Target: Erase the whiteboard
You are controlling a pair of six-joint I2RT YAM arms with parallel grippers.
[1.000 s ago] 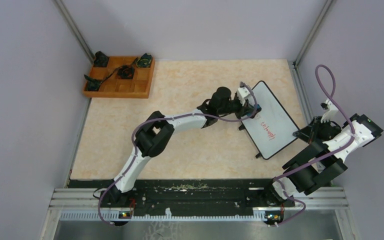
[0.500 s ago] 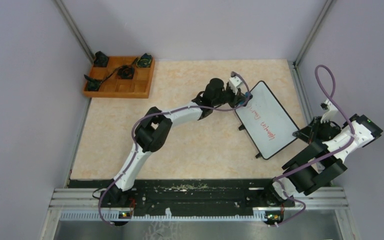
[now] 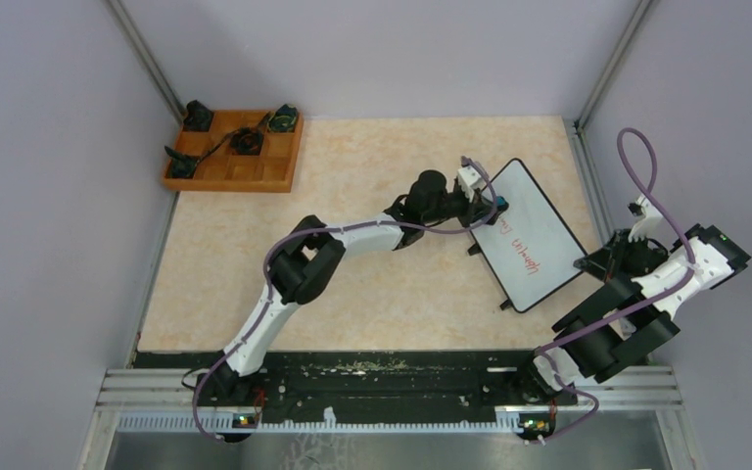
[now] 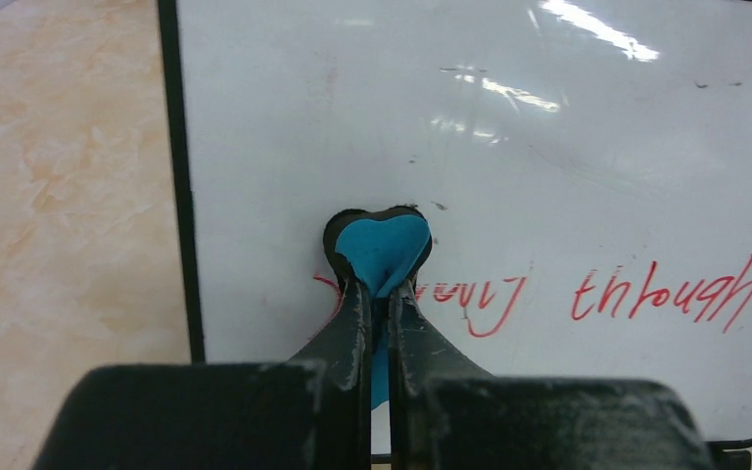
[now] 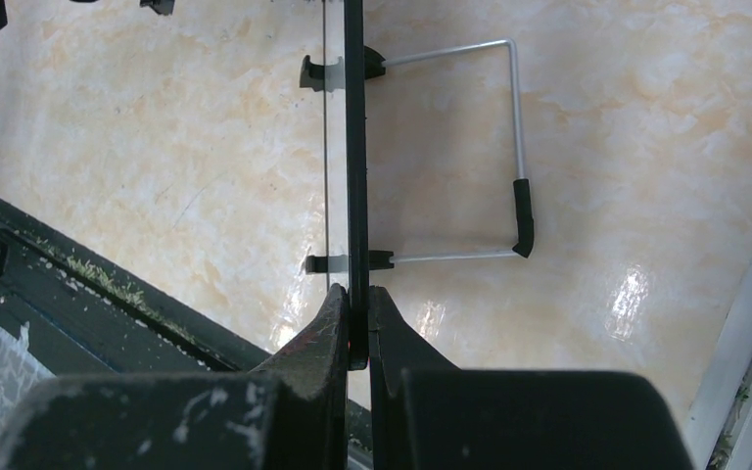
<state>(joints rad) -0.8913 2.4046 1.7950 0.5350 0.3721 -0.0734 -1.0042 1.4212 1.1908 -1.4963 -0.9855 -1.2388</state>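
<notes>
The whiteboard stands tilted at the right of the table, white with a black frame and red handwriting. My left gripper is shut on a small blue eraser, which presses on the board's face at the left end of the writing. The board fills the left wrist view. My right gripper is shut on the board's black edge, seen edge-on in the right wrist view. The gripper clamps it near the lower corner.
A wooden tray with black parts sits at the far left corner. The board's wire stand rests on the table behind it. Metal posts and walls close in on the right. The black front rail runs along the near edge.
My left gripper with the eraser swept up and left along the board, then came back right and down onto the writing. The right arm and board stayed still.
</notes>
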